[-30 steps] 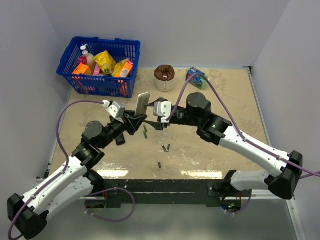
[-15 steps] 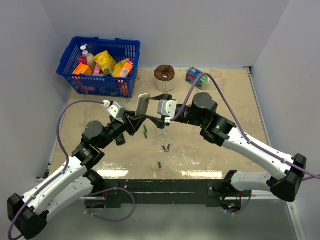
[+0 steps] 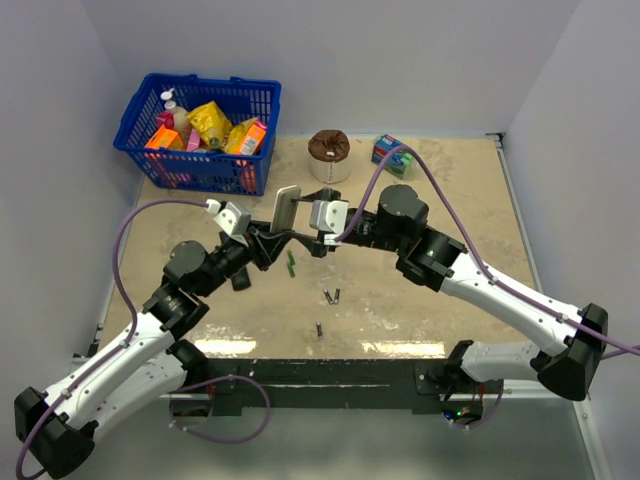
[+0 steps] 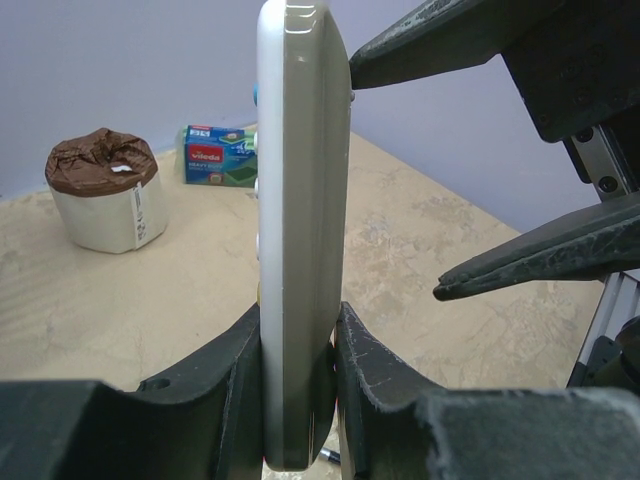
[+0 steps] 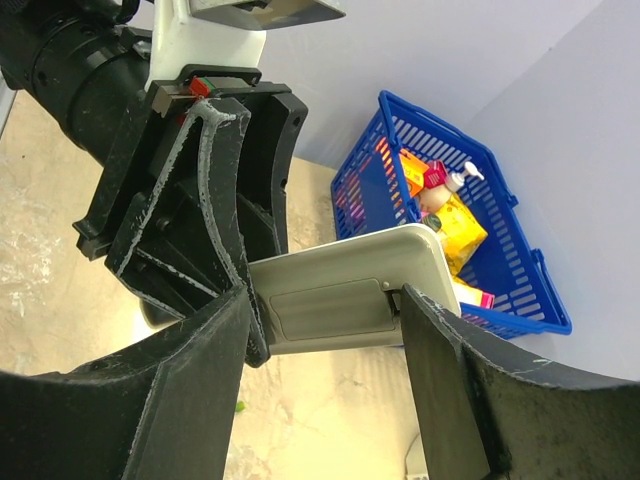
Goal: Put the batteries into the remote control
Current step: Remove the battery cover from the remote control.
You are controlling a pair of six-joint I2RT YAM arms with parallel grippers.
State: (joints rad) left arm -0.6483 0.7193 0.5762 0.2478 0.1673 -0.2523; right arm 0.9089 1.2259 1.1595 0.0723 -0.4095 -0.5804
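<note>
The right wrist view shows the remote control (image 5: pixel 345 262) from its grey back, with the battery cover (image 5: pixel 325 312). The left gripper (image 4: pixel 297 335) clamps its lower end. The right gripper (image 5: pixel 322 318) gapes, one fingertip (image 5: pixel 425 320) touching that cover.

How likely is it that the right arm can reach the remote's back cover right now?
Probably yes. The left gripper holds the remote control upright, its back cover facing the right gripper, whose open jaws flank it with nothing in between.

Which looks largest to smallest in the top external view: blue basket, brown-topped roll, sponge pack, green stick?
1. blue basket
2. brown-topped roll
3. sponge pack
4. green stick
None look alike in size.
</note>
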